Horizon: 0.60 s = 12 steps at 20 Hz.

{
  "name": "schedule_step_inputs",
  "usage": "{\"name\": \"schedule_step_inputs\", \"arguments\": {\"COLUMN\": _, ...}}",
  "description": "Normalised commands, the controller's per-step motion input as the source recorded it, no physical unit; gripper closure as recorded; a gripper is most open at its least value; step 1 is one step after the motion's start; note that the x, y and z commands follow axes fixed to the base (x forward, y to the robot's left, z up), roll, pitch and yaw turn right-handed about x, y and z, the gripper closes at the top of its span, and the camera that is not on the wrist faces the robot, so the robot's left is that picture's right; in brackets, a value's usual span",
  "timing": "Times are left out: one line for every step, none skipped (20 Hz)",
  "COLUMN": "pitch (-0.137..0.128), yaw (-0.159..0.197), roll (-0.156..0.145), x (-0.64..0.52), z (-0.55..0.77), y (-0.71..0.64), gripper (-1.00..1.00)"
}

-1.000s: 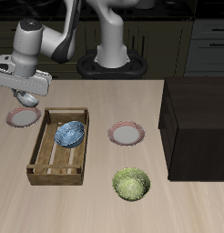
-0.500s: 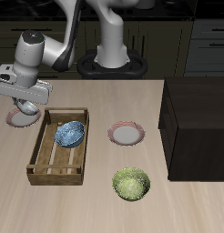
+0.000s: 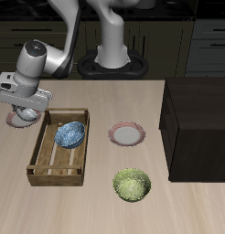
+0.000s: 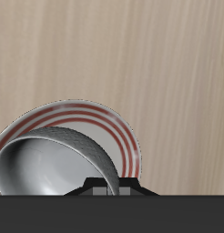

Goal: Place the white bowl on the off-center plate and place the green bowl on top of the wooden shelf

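White bowl [image 4: 52,164] directly beneath the end effector [image 3: 26,111], over off-center plate [image 4: 105,127]

White bowl [image 4: 50,164], grey inside, held upright over off-center plate [image 4: 118,136], red-rimmed, at about 9 o'clock of the surface. Green bowl [image 3: 133,185], mottled, upright at 6 o'clock, near front edge. Wooden shelf [image 3: 198,123], dark box, at 3 o'clock.
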Motion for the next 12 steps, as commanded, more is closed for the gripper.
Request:
{"name": "schedule_step_inputs", "arguments": {"pitch": 0.101, "yaw": -0.131, "roll": 0.145, "x": -0.07, "z": -0.09, "y": 0.35, "gripper": -1.00}}
{"name": "schedule_step_inputs", "arguments": {"pitch": 0.008, "yaw": 0.050, "roll": -0.139, "x": -0.05, "z": -0.04, "y": -0.40, "gripper": -1.00}}
{"name": "schedule_step_inputs", "arguments": {"pitch": 0.018, "yaw": 0.022, "roll": -0.007, "x": 0.00, "z": -0.02, "y": -0.01, "gripper": -1.00}}
{"name": "schedule_step_inputs", "arguments": {"pitch": 0.008, "yaw": -0.001, "roll": -0.018, "x": -0.16, "z": 0.06, "y": -0.06, "gripper": -1.00}}
{"name": "schedule_step_inputs", "arguments": {"pitch": -0.005, "yaw": -0.014, "roll": -0.012, "x": -0.06, "z": 0.06, "y": 0.01, "gripper": -1.00}}
{"name": "schedule_step_inputs", "arguments": {"pitch": -0.004, "yaw": 0.012, "roll": -0.013, "x": -0.03, "z": 0.05, "y": 0.01, "gripper": -1.00}}
{"name": "schedule_step_inputs", "arguments": {"pitch": -0.004, "yaw": 0.000, "roll": 0.011, "x": -0.12, "z": 0.16, "y": 0.00, "gripper": -1.00}}
{"name": "schedule_step_inputs", "arguments": {"pitch": -0.013, "yaw": -0.013, "roll": 0.006, "x": -0.07, "z": 0.12, "y": 0.07, "gripper": -1.00}}
{"name": "schedule_step_inputs", "arguments": {"pitch": -0.052, "yaw": 0.007, "roll": 0.019, "x": -0.24, "z": 0.36, "y": 0.24, "gripper": -1.00}}
{"name": "schedule_step_inputs", "arguments": {"pitch": -0.030, "yaw": -0.045, "roll": 0.013, "x": -0.10, "z": 0.30, "y": 0.09, "gripper": -1.00}}
{"name": "schedule_step_inputs", "arguments": {"pitch": -0.038, "yaw": -0.012, "roll": 0.027, "x": -0.07, "z": 0.24, "y": 0.12, "gripper": -1.00}}
{"name": "schedule_step_inputs", "arguments": {"pitch": -0.055, "yaw": -0.007, "roll": -0.012, "x": -0.03, "z": 0.23, "y": 0.09, "gripper": -1.00}}
